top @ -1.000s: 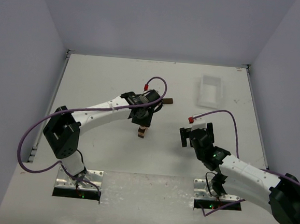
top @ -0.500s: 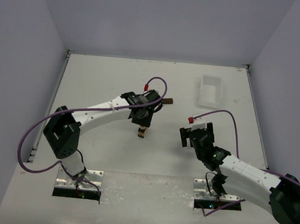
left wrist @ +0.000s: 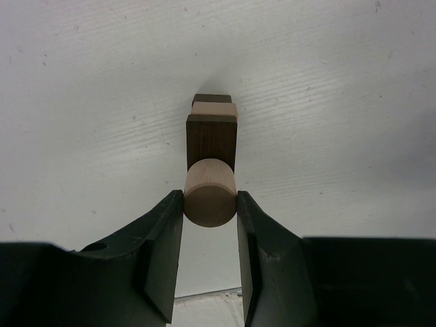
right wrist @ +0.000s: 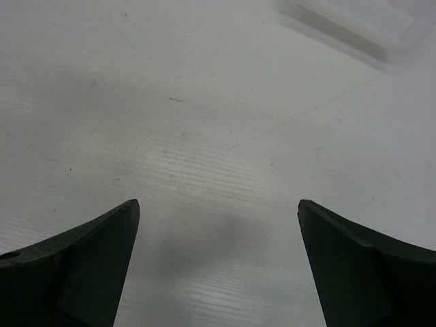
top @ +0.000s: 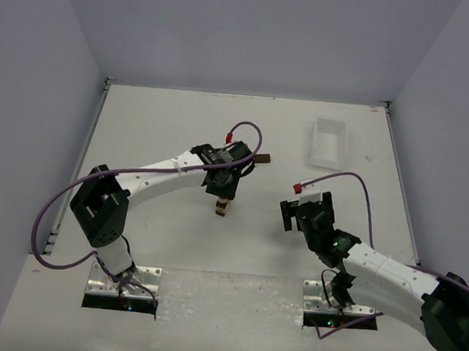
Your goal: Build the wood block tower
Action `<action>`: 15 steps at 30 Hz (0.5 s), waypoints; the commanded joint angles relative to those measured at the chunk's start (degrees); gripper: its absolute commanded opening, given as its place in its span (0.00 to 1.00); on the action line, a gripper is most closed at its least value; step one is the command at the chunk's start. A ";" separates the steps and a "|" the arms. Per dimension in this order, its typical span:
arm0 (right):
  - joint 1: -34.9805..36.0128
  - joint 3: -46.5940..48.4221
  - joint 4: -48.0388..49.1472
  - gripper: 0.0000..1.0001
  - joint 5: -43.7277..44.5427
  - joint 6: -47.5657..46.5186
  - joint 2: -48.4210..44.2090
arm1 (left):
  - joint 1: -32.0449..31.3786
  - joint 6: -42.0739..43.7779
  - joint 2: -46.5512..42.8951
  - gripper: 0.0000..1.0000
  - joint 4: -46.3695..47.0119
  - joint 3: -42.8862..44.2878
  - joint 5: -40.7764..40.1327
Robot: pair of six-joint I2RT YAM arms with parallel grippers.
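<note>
Left gripper (left wrist: 210, 202) clamped on round peg (left wrist: 210, 191), right over tower (top: 220, 208). Centre peg on dark top block (left wrist: 212, 141), lower straight, let go gently. Right gripper (right wrist: 218, 210) spread wide, empty.

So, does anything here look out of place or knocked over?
Nothing looks spilled or broken. The wood block tower stands upright, and the left gripper holds a round tan piece over it. The only stray is one dark brown block lying alone beyond that gripper, apart from the stack.
</note>
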 commanded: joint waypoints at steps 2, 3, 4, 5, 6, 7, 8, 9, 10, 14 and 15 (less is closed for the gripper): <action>-0.18 1.18 2.06 0.99 0.57 -0.31 -0.02 | 0.49 0.75 0.08 0.04 1.44 0.72 -0.64; -0.18 1.18 2.03 0.99 0.52 -0.34 -0.02 | 0.51 0.75 -0.02 0.04 1.51 0.70 -0.64; -0.18 1.18 2.01 0.99 0.47 -0.36 -0.02 | 0.54 0.75 -0.13 0.04 1.59 0.67 -0.64; -0.18 1.18 2.00 0.99 0.43 -0.40 -0.02 | 0.56 0.74 -0.20 0.05 1.63 0.63 -0.64; -0.19 1.18 2.07 0.99 0.43 -0.47 -0.02 | 0.56 0.67 -0.21 0.07 1.57 0.56 -0.65; -0.27 1.18 2.07 0.99 0.43 -0.48 -0.02 | 0.56 0.67 -0.21 0.08 1.65 0.57 -0.73; -0.19 1.18 2.08 0.99 0.42 -0.56 -0.01 | 0.56 0.67 -0.21 0.09 1.65 0.65 -0.74; -0.18 1.21 2.14 0.99 0.21 -0.66 0.11 | 0.56 0.67 -0.27 0.09 1.68 0.68 -0.86; -0.18 1.24 2.20 0.99 -0.01 -0.75 0.23 | 0.56 0.67 -0.33 0.09 1.71 0.71 -0.98; -0.20 1.35 2.25 0.99 -0.11 -1.00 0.60 | 0.63 0.75 -0.65 0.11 1.90 0.83 -1.33; -0.18 1.32 2.25 0.99 -0.17 -1.04 0.56 | 0.65 0.75 -0.54 0.11 1.84 0.83 -1.42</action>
